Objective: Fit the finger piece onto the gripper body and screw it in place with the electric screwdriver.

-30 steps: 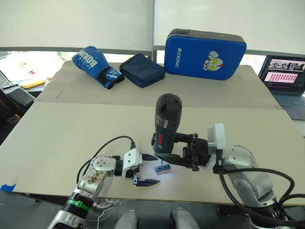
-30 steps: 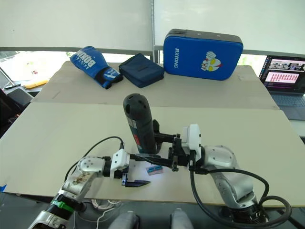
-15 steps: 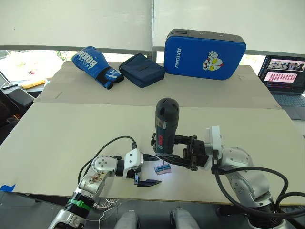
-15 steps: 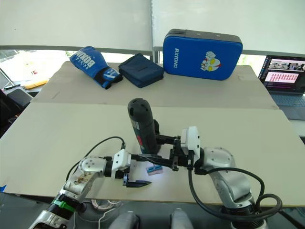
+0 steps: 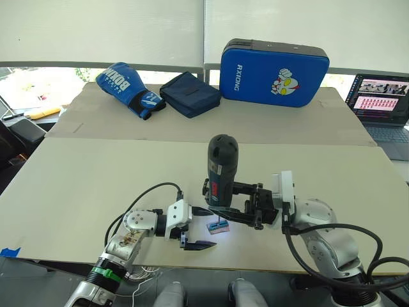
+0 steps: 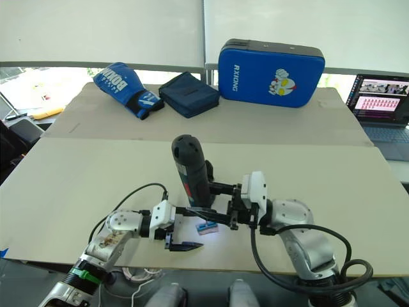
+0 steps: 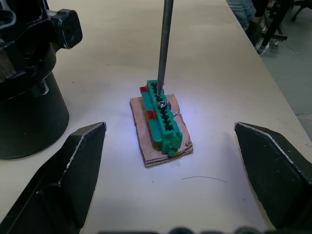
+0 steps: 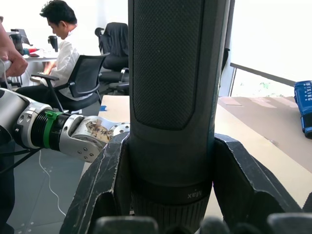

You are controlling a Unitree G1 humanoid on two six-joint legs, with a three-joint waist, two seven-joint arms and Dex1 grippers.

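Your right pincer is clamped around the lower barrel of the electric screwdriver, which stands nearly upright. Its thin metal bit comes down onto a green ridged block, touching beside a small screw; the block rests on a brown pad lit by the tool's light. Your left pincer is spread wide and holds nothing, its fingers low over the pale table, with the green block just beyond and between them. Well past both pincers, at the table's far end, lie a blue boxing glove, a dark blue pouch and a blue strike pad. A laptop sits off to the right pincer's side. In the right wrist view a person sits at a desk beyond black office chairs.
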